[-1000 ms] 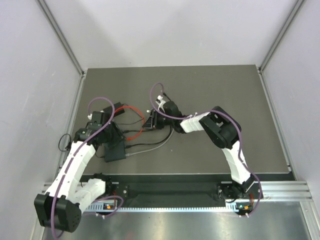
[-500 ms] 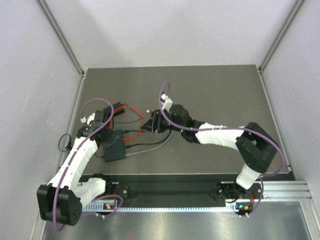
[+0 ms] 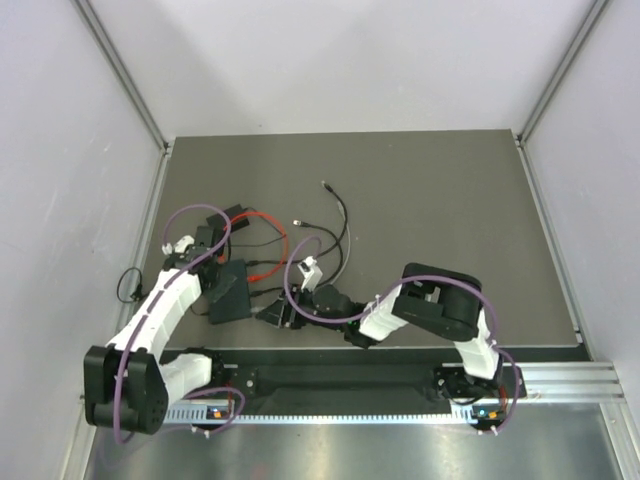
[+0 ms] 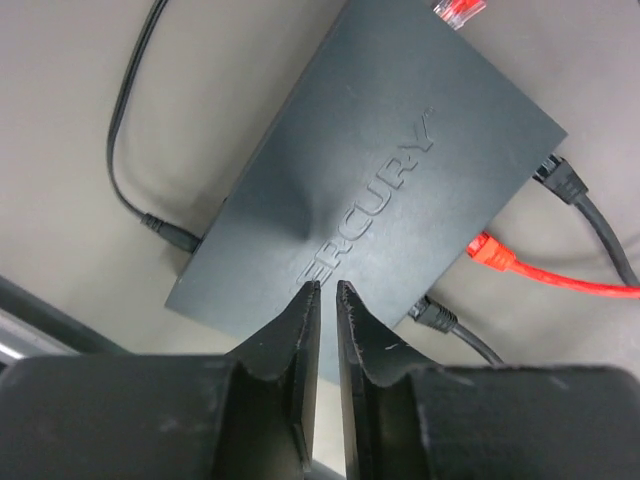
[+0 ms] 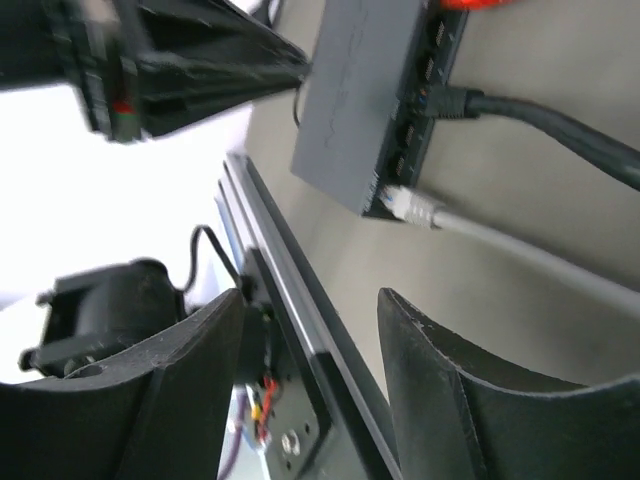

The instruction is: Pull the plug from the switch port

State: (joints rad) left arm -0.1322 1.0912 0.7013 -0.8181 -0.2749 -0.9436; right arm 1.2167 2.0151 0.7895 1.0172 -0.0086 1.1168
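Note:
The switch (image 3: 232, 300) is a flat dark box at the table's left front, with "MERCURY" embossed on its top (image 4: 380, 190). My left gripper (image 3: 222, 272) is shut, its tips over the switch's top in the left wrist view (image 4: 322, 290). Red (image 4: 495, 255) and black (image 4: 565, 180) plugs sit in its socket edge. My right gripper (image 3: 268, 315) is open and empty, low on the table just right of the switch. In the right wrist view (image 5: 310, 300) it faces the socket edge (image 5: 415, 110), where a grey cable's clear plug (image 5: 405, 205) sits in the nearest port.
A loose black cable (image 3: 340, 225) lies in the middle of the table. A red cable (image 3: 272, 240) loops behind the switch. A thin black power lead (image 4: 130, 150) leaves its far edge. The front rail (image 5: 290, 290) runs close beside my right gripper.
My right arm has swung from the middle of the table down to the front, beside the switch's socket edge. The black cable now lies free. My left gripper has shifted slightly over the switch.

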